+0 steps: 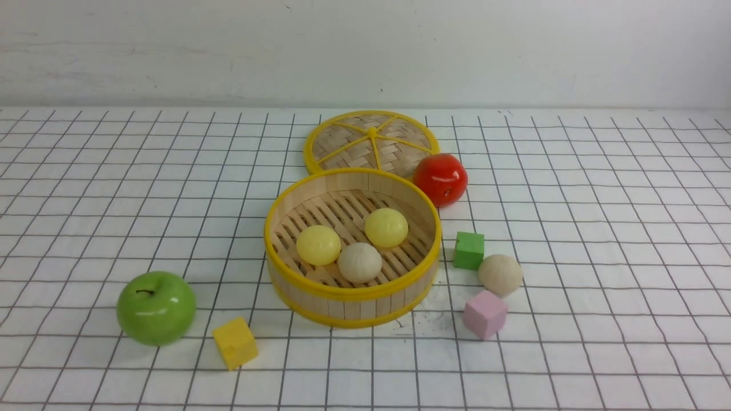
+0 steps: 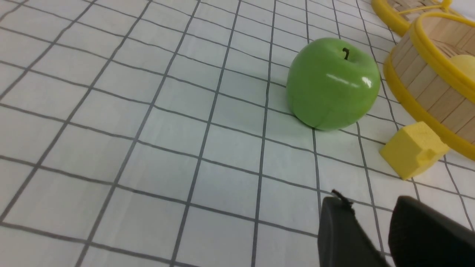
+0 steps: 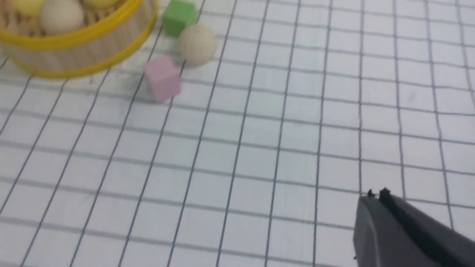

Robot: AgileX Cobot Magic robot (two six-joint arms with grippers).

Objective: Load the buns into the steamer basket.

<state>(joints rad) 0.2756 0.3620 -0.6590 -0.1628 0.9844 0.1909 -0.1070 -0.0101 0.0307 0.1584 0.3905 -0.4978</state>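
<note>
Probably light, smooth and roll-prone, the last beige bun [image 1: 500,274] outside the steamer basket [image 1: 352,297], toward the desk's right edge, wants gripping across its widest middle; left fingers [image 2: 341,230] stand slightly apart, right fingers [image 3: 378,215] together.

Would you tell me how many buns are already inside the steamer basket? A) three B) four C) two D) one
A: two pale yellow buns and one beige bun lie on the slats of the steamer basket, while the other beige bun sits outside on the table between the green cube and the pink cube.
</note>
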